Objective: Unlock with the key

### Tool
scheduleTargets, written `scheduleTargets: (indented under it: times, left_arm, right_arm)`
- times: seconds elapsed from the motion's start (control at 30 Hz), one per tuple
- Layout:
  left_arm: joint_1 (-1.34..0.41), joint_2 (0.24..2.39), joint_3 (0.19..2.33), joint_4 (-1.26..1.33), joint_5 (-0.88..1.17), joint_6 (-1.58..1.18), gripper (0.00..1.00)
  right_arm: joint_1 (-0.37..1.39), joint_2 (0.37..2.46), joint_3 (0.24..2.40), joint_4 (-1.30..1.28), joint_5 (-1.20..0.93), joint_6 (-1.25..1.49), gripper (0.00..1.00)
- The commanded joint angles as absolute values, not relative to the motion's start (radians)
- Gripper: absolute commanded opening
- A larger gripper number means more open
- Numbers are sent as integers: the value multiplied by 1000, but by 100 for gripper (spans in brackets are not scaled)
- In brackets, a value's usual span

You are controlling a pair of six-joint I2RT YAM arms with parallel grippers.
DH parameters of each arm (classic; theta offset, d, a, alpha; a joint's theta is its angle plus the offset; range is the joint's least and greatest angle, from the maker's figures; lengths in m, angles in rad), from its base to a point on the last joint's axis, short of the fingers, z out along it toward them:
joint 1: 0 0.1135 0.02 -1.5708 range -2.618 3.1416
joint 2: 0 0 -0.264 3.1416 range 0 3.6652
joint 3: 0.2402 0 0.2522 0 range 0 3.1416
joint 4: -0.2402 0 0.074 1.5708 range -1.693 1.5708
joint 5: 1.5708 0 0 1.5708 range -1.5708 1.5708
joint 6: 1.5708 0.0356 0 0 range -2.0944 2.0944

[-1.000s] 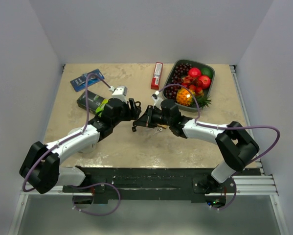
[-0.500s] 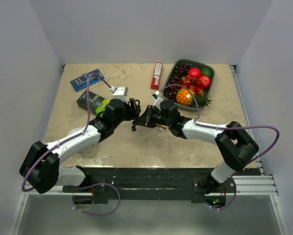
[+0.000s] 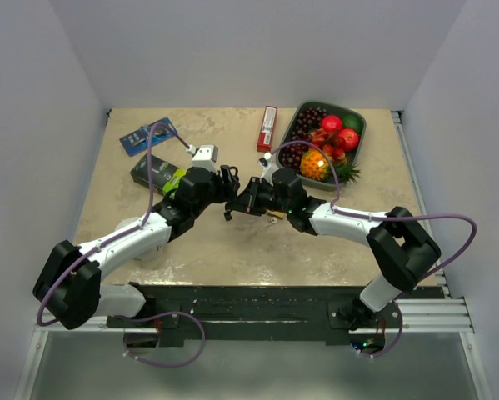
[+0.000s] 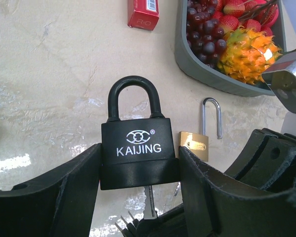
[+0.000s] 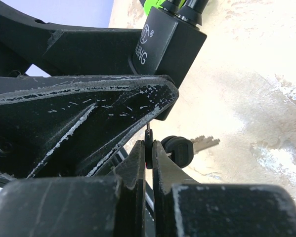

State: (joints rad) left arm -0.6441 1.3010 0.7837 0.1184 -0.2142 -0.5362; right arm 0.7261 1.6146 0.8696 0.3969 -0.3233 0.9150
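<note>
Hardly anything has moved: the right gripper (image 3: 242, 203) has only crept a little closer to the left gripper (image 3: 226, 185). The left gripper squeezes the black metal padlock (image 4: 138, 148) by its sides, hoop up, above the middle of the table (image 3: 232, 250). That leaves the keyhole underneath free. The right gripper is pinched tight on the thin silver key (image 5: 148, 139), which points up at the lock's bottom. I cannot tell how deep it sits. A small brass padlock (image 4: 193, 144) lies on the table nearby, its hoop open.
</note>
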Motion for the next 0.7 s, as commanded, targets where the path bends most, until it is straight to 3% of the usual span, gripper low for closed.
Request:
scheduleTargets:
  times: [0.0, 0.37, 0.67]
  left_arm:
    - [-673, 1276, 839, 183, -167, -520, 0]
    - [-686, 1292, 838, 190, -143, -529, 0]
    - [-690, 1302, 839, 190, -126, -540, 0]
  right_arm:
    - [646, 1597, 890, 471, -135, 910, 0]
    - [597, 1592, 877, 563, -175, 939, 0]
    - [597, 1586, 897, 548, -78, 927, 0]
